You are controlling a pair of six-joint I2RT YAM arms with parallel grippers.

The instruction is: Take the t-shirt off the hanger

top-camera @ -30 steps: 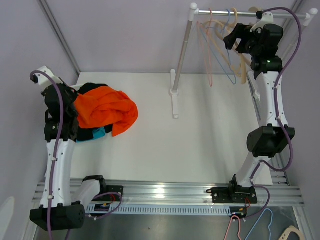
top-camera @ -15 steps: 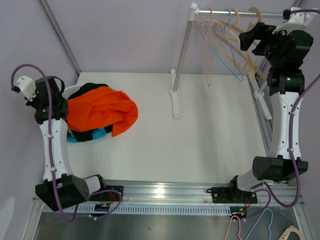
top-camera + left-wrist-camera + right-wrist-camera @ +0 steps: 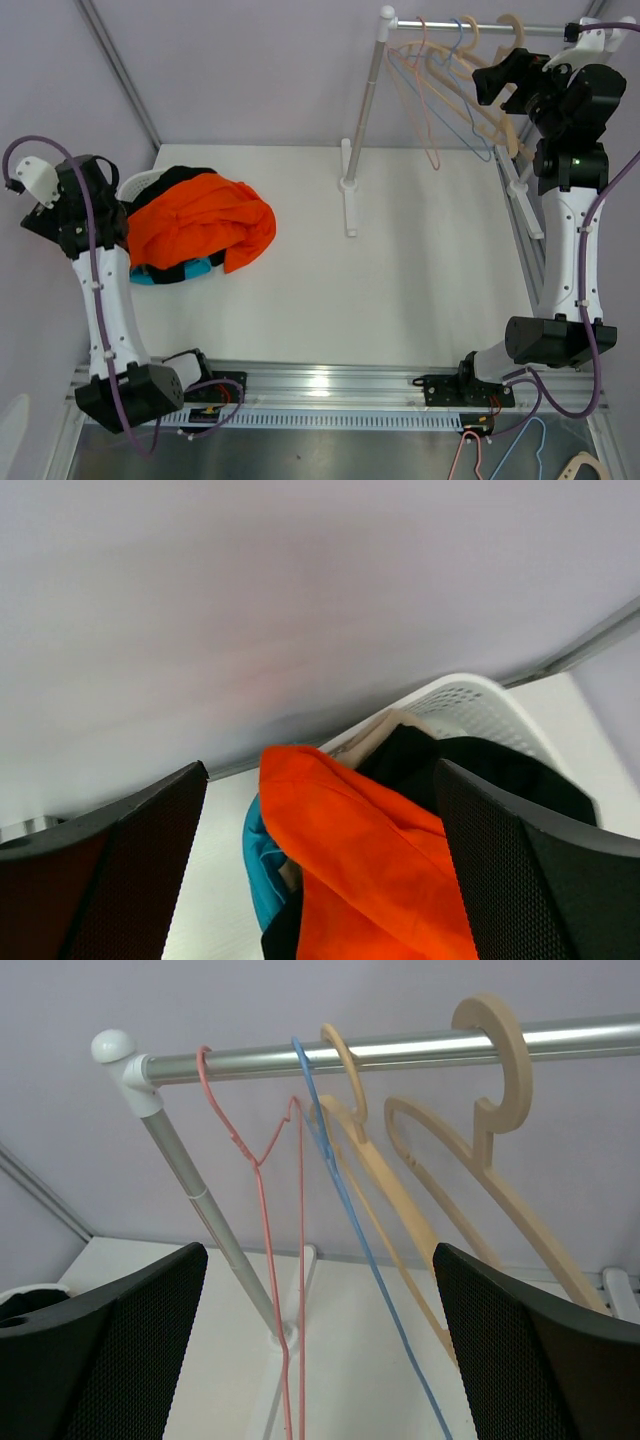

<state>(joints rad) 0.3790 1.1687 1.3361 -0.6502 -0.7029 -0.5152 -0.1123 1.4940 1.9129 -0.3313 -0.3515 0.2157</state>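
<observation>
The left gripper (image 3: 320, 780) had drawn further left and away from the clothes heap since a second ago, when it hung right over the heap's left edge. The right gripper (image 3: 320, 1255) had swung up and to the right along the rail (image 3: 400, 1050) and barely shifted in the last half-second. Both grippers stood with their fingers spread wide and nothing between them.

Past the left gripper's fingers, the orange t-shirt (image 3: 370, 870) lay crumpled with deep folds, draped over a black garment (image 3: 480, 775) and a teal one (image 3: 262, 870). They filled a white perforated basket (image 3: 480, 705) set against the far-left wall. From above, the t-shirt (image 3: 210, 220) spilled rightward out of the basket onto the white tabletop (image 3: 400, 280), on the left side. It was a loose mound with no hanger showing in it, and its shape and place matched the earlier frames.

The right gripper (image 3: 497, 78) hovered at the far right, just beside the rail and facing the hangers. Four bare hangers hung there: a pink wire one (image 3: 262, 1150), a blue wire one (image 3: 340, 1190), and two wooden ones (image 3: 385, 1185) (image 3: 500, 1195). The wire hangers had swayed slightly from their earlier positions. The rail's post (image 3: 358, 110) stood on the far middle of the tabletop, well apart from the t-shirt.
</observation>
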